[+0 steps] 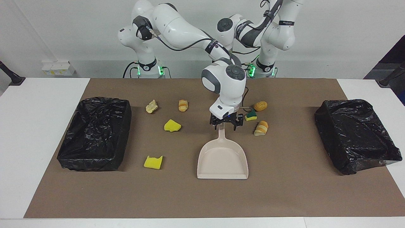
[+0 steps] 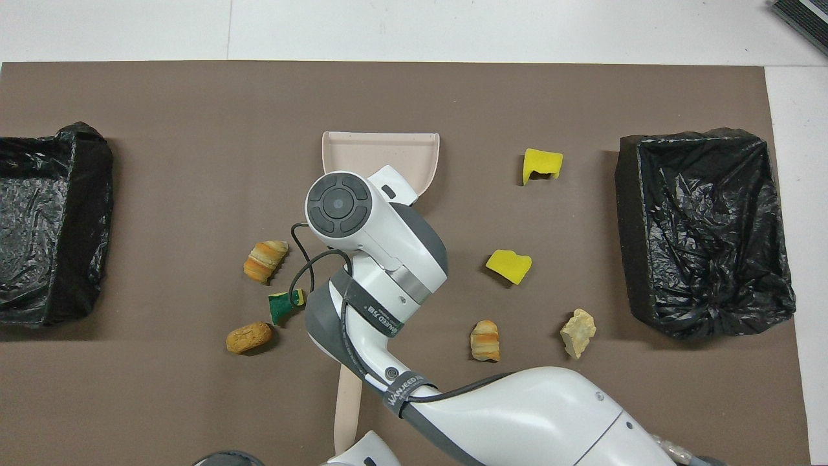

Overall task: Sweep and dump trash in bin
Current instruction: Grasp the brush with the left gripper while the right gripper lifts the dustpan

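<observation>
Overhead: right arm's white wrist hides the beige plastic dustpan's (image 2: 380,144) handle and the right gripper. Green-backed yellow sponge scrap (image 2: 282,306) partly covered by cable. Beige brush handle (image 2: 347,414) cut off at bottom edge, bristles unseen.
</observation>
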Action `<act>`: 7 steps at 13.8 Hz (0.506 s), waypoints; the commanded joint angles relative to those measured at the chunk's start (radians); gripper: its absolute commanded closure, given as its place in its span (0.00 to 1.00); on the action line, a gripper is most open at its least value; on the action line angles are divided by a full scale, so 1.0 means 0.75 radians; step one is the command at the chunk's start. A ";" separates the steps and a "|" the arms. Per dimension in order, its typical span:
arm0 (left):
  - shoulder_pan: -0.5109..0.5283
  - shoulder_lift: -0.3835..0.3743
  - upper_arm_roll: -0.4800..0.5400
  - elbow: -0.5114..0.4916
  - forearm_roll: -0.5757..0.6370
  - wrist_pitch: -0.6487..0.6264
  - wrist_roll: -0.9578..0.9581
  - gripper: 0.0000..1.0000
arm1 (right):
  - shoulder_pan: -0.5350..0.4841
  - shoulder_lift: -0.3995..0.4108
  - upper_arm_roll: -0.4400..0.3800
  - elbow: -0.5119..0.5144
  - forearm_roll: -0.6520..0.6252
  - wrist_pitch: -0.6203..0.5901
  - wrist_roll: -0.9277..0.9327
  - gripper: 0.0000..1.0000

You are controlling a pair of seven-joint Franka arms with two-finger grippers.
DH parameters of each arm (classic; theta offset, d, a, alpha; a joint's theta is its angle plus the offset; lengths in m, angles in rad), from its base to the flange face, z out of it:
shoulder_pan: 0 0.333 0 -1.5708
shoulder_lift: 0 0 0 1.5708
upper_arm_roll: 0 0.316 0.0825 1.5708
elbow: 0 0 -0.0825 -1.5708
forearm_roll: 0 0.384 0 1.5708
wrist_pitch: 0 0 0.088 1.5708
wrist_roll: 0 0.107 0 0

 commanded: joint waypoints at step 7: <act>0.409 -0.135 -0.004 -0.004 0.191 -0.076 0.162 1.00 | -0.019 -0.143 0.005 -0.266 -0.022 0.205 0.042 0.53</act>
